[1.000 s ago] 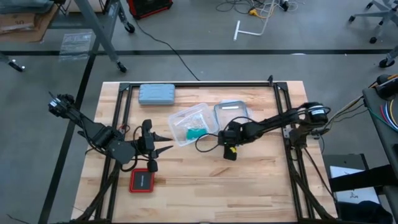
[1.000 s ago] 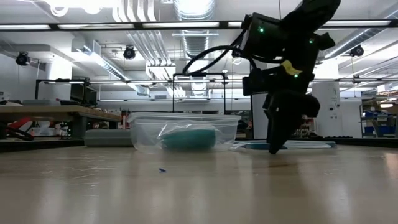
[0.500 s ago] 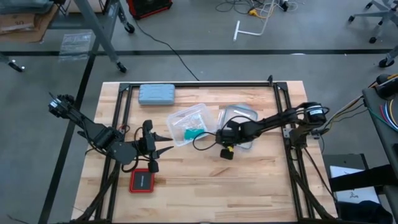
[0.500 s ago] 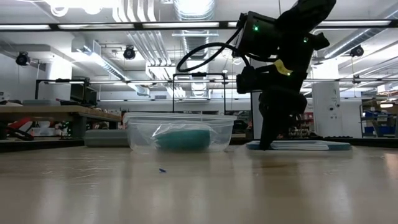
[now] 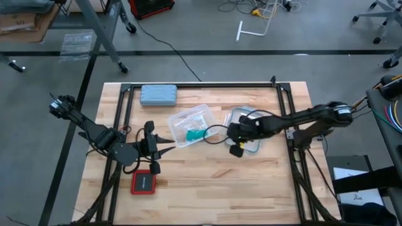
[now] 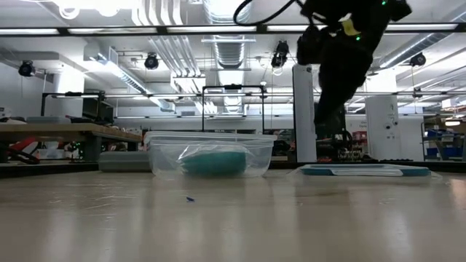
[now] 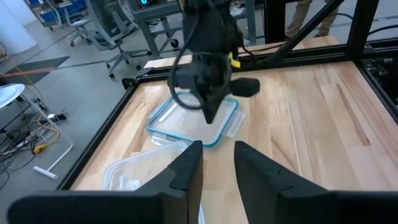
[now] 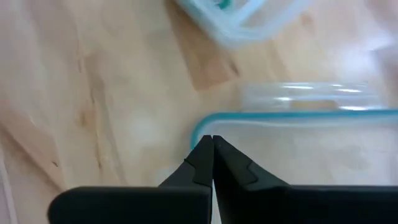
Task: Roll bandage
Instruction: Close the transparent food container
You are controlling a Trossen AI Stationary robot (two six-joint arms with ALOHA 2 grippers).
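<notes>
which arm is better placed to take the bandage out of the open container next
Probably the left. The left gripper is raised above the table, fingers open, just left of the container holding the bandage. The right gripper is shut, raised above the lid on the far side.

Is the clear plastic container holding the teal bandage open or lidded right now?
Open. The clear plastic container has no lid on it; its teal-rimmed clear lid lies flat on the table beside it, under the right gripper. The teal bandage sits inside.

No text, label, brand or number can be read in these views except a number on the cardboard box at the top left. The grey-blue case (image 5: 158, 95) near the bench's far left corner and the red pad (image 5: 142, 182) near its left front edge show no legible marks.
</notes>
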